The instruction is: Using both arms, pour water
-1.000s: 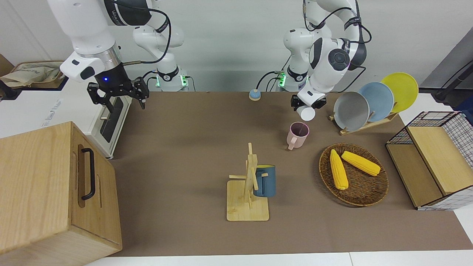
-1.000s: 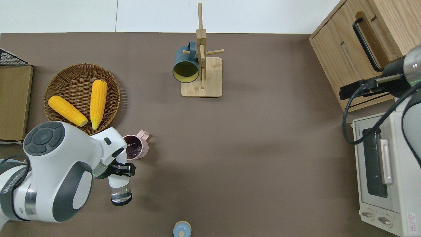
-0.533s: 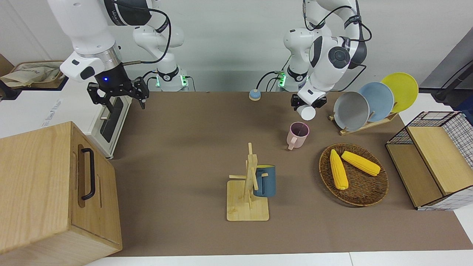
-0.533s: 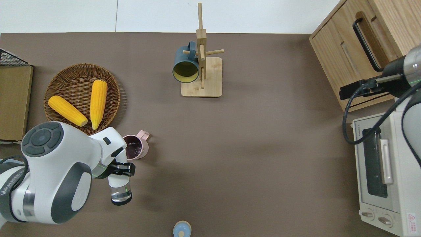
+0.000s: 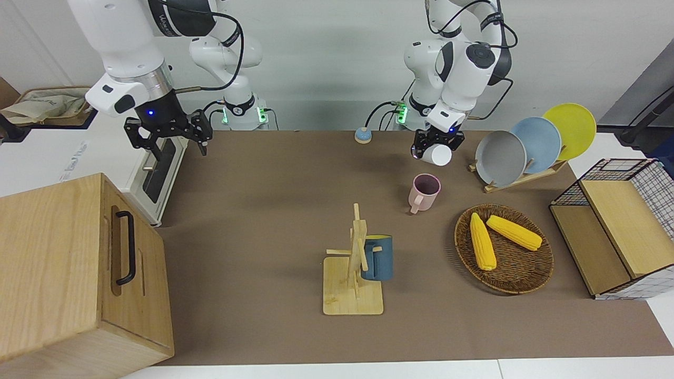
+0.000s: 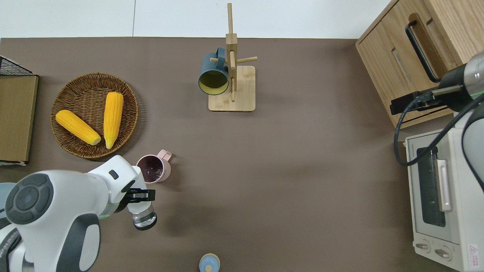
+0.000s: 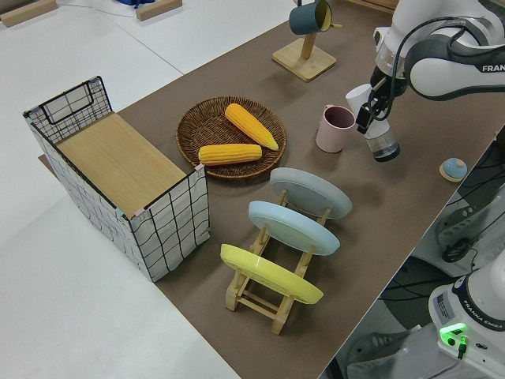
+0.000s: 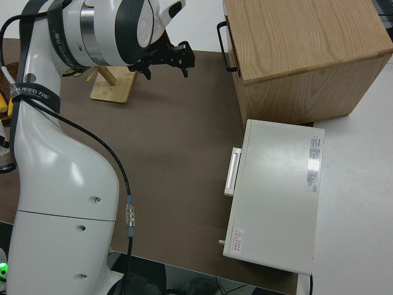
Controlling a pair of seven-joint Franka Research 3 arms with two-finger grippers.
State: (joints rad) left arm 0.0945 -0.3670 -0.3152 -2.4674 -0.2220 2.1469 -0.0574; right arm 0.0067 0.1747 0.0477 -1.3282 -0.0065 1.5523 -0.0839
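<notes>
bottle [image 6: 141,214] clamped, tilted, in left end effector [image 6: 139,195] near pink mug [image 6: 153,169]; right end effector [image 5: 169,134] seemingly spread.

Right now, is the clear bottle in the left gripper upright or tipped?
Tipped. The left gripper holds the clear bottle at a slant, base toward the robots, beside the pink mug.

"FRANKA" — left arm [image 7: 454,67]

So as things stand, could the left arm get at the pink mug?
Probably yes: the pink mug stands in the open just beside the left end effector. But that end effector is shut on a clear bottle, so it would have to set that down first.
</notes>
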